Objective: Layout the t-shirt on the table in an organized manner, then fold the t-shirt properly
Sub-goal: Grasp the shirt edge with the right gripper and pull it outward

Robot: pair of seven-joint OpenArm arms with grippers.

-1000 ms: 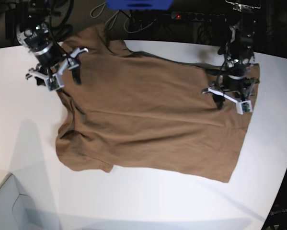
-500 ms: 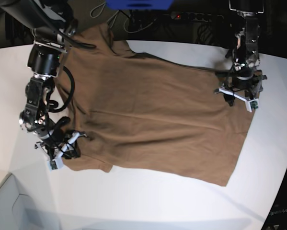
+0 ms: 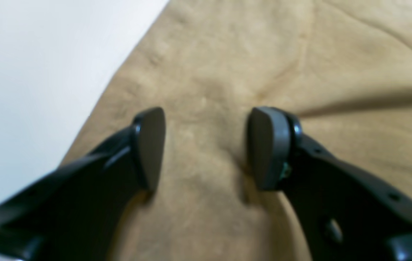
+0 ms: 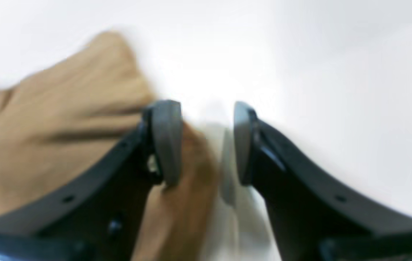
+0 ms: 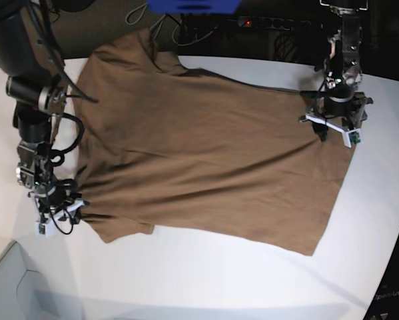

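1. The t-shirt (image 5: pixel 206 153) lies spread out, mostly flat, in the middle of the white table (image 5: pixel 206 280)
2. The right gripper (image 5: pixel 56 217) was at the upper left 1 second ago. Now it sits at the lower left, by the sleeve corner
3. That sleeve corner has been dragged out, so the shirt looks wider and tidier
4. Its jaws are apart, with the cloth edge by 1 pad. I cannot tell if they pinch it
5. The left gripper (image 5: pixel 332 127) has its jaws spread over the hem at the upper right
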